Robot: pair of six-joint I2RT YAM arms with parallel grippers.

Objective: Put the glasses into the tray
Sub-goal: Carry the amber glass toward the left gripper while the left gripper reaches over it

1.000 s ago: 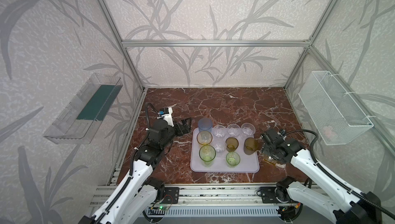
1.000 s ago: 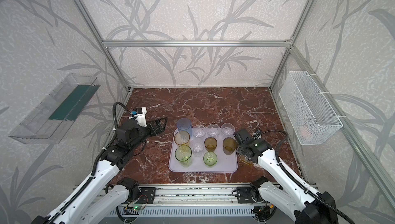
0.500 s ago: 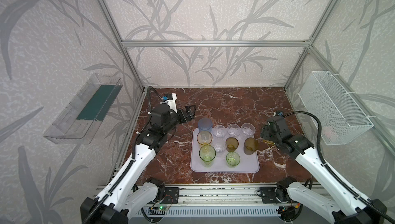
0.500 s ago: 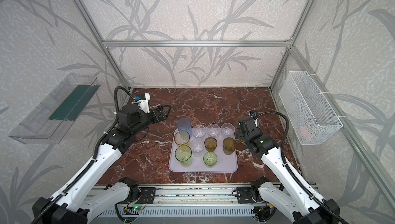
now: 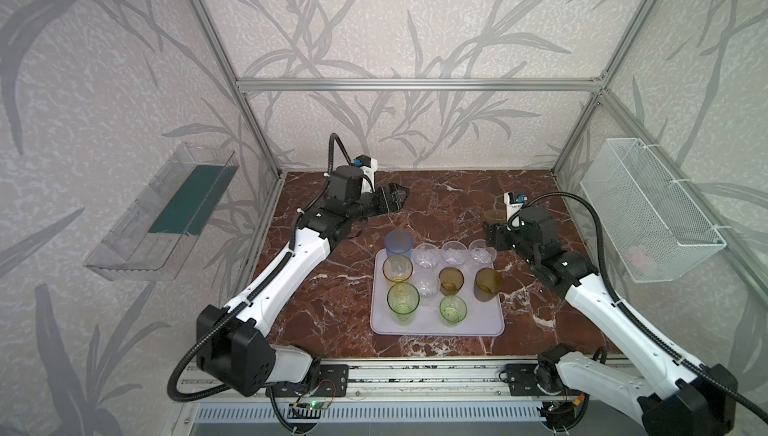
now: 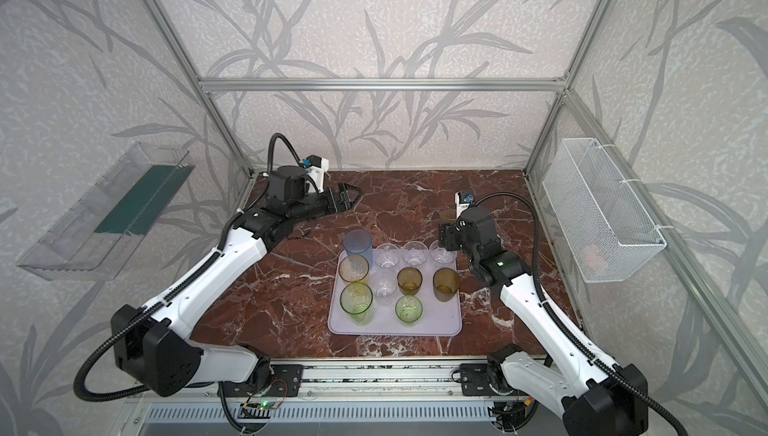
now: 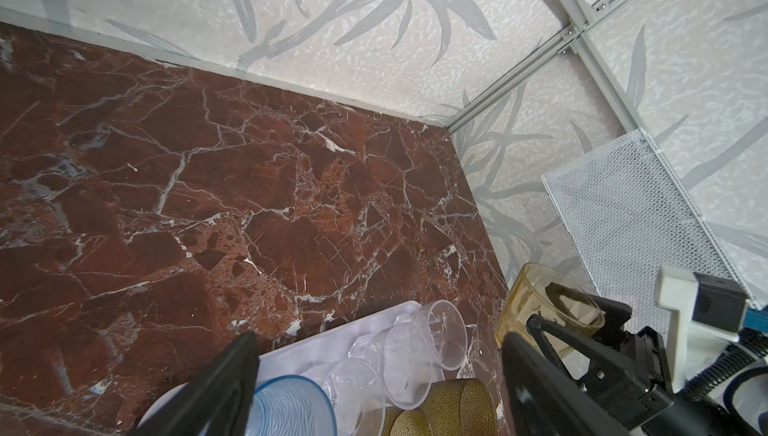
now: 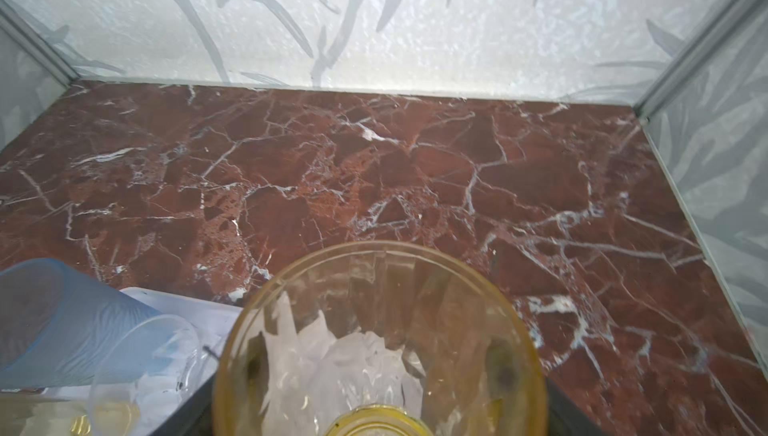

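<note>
**Risk note: last tumbler in the air beside a crowded tray**

Right gripper point(image 5: 494, 228): jaws closed on an amber-yellow faceted see-through tumbler point(image 8: 378, 342). It appears clear of the table, just beyond the 1 o'clock corner of the flat pale lilac rectangular tray point(image 5: 478, 323). Left gripper point(image 5: 397, 200): at the table's 10 o'clock, jaws wide, nothing between them. Ten other tumblers point(image 5: 403, 298) stand upright on the tray, and the far rows are packed.

Likely failures, as judged:
1. Lowering at the 1 o'clock corner strikes the clear tumbler point(image 5: 481, 251) there and tips it into its neighbours.
2. Bare tray floor shows only along the 5–6 o'clock edge. The carry there passes over the dark olive-brown tumbler point(image 5: 486, 284), and a low pass clips its rim.
3. A base landing on the tray's low rim leaves the glass tilted.
4. Smooth walls may slip in the jaws.

Surface: red-brown marble-patterned table point(image 5: 415, 188), white veins, hard.

Room: grey leaf-patterned walls and an aluminium frame. A clear plastic bin with a green bottom point(image 5: 166, 213) hangs at 9 o'clock, a white wire mesh basket point(image 5: 648, 213) at 3 o'clock.
</note>
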